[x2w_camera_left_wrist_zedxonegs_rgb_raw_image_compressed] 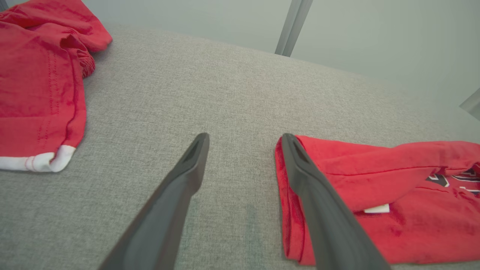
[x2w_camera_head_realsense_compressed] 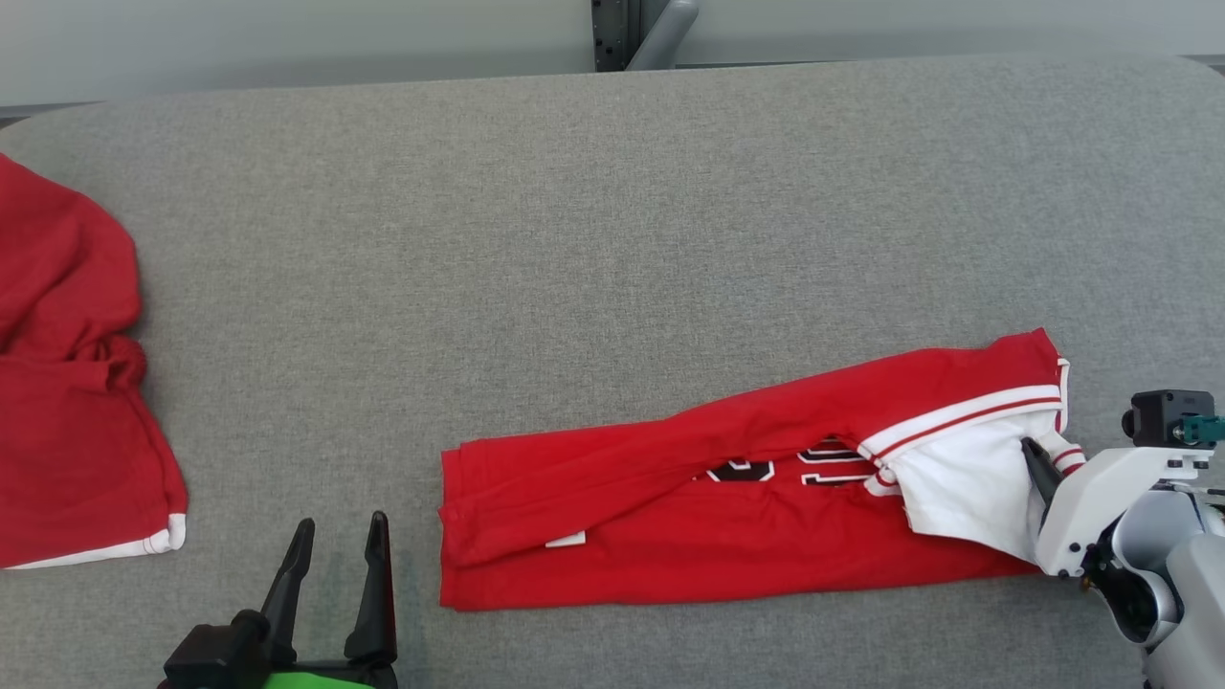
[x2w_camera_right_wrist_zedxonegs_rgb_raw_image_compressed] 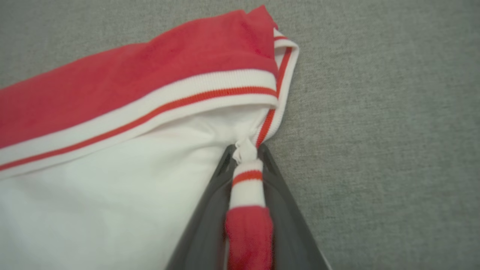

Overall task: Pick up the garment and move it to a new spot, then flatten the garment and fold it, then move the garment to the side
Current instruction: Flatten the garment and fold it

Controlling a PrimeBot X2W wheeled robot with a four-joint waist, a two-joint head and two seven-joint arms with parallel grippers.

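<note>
1. A red jersey [x2w_camera_head_realsense_compressed: 718, 545] of knit cloth, folded long, with black-and-white numerals and a white inner side, is lying flat at the lower right of the head view on the grey fabric tabletop [x2w_camera_head_realsense_compressed: 574, 239].
2. The right pincer [x2w_camera_head_realsense_compressed: 1032, 450] is reaching in from the right edge of that frame and meeting the jersey's right end.
3. In the right wrist view, the right pincer [x2w_camera_right_wrist_zedxonegs_rgb_raw_image_compressed: 245, 150] is pinching a bunched strip of the red-striped white trim [x2w_camera_right_wrist_zedxonegs_rgb_raw_image_compressed: 150, 108] between its two dark fingers at the lower middle.
4. The left pincer [x2w_camera_head_realsense_compressed: 343, 522] is showing at the lower left of the head view, fingers standing wide apart and holding nothing, just left of the jersey's left end.
5. A second red garment [x2w_camera_head_realsense_compressed: 67, 383] with a white hem is lying crumpled at the left edge, well apart from the jersey.
</note>
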